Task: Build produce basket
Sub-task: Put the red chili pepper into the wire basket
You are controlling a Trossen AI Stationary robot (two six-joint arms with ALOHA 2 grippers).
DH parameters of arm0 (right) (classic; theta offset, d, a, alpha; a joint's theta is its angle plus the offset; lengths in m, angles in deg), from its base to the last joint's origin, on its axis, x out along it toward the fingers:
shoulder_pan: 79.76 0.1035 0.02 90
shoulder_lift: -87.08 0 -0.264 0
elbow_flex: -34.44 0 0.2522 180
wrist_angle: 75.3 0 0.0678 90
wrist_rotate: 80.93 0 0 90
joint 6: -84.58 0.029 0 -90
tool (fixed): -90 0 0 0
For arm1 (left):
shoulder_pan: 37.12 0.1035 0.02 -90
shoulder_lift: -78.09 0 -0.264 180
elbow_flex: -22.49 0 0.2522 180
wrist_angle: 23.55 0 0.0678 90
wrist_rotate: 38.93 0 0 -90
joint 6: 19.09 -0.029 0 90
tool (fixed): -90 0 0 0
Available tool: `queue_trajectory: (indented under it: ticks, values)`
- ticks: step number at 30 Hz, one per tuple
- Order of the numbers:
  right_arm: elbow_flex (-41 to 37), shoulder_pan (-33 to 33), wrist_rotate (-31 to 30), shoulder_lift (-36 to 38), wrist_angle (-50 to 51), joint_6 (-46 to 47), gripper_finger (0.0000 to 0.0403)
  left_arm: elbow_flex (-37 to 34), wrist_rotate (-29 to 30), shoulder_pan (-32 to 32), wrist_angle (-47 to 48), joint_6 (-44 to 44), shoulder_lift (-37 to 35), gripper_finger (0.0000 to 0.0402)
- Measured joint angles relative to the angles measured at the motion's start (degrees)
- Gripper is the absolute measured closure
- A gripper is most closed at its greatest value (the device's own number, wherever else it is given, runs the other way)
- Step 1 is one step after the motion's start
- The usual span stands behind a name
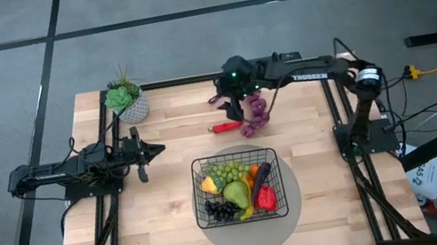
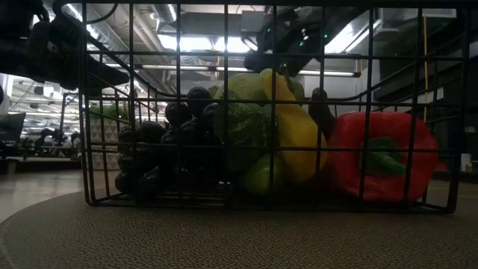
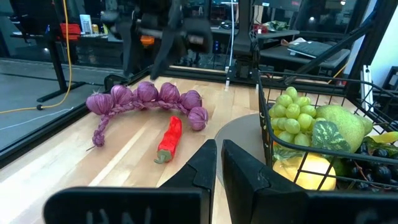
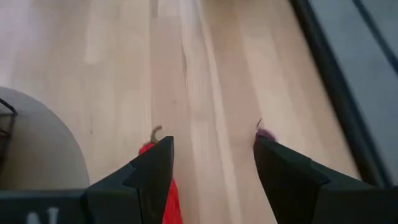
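The black wire basket (image 1: pixel 196 195) stands on a round grey mat near the table's near edge. It holds green grapes (image 3: pixel 297 112), a pear, dark grapes (image 2: pixel 160 146), a yellow piece and a red pepper (image 2: pixel 381 153). A small red chili (image 1: pixel 226 126) and a braided strand of purple bulbs (image 1: pixel 257 111) lie on the wood beyond it. My right gripper (image 4: pixel 211 168) hovers open above these two, pointing down, with the chili's stem (image 4: pixel 155 132) by one finger and the strand's tip (image 4: pixel 264 134) by the other. My left gripper (image 3: pixel 219 158) waits shut at the table's left.
A white pot with a green succulent (image 1: pixel 129 102) stands at the table's far left corner. The grey mat (image 1: pixel 256 235) reaches to the near edge. Bare wood lies between the left gripper (image 1: pixel 157 149) and the basket. Black frame rails run along the table's sides.
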Motion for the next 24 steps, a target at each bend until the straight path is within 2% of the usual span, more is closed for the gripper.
queue_trajectory:
  ticks: [13, 19, 24]
  values:
    - [0.0, 0.0, 0.5, -10.0, 0.1, -0.2, 0.0182, 0.0, 0.0, 0.0, 0.0, 0.0, 0.0, 0.0382]
    - [0.0, 0.1, 5.9, -9.8, 0.0, -0.5, 0.0182, 0.0, 0.0, 0.0, 0.0, 0.0, 0.0, 0.0382]
    - [0.0, 0.1, 10.5, -9.8, 2.8, -4.3, 0.0182, 0.0, 0.0, 0.0, 0.0, 0.0, 0.0, 0.0382]
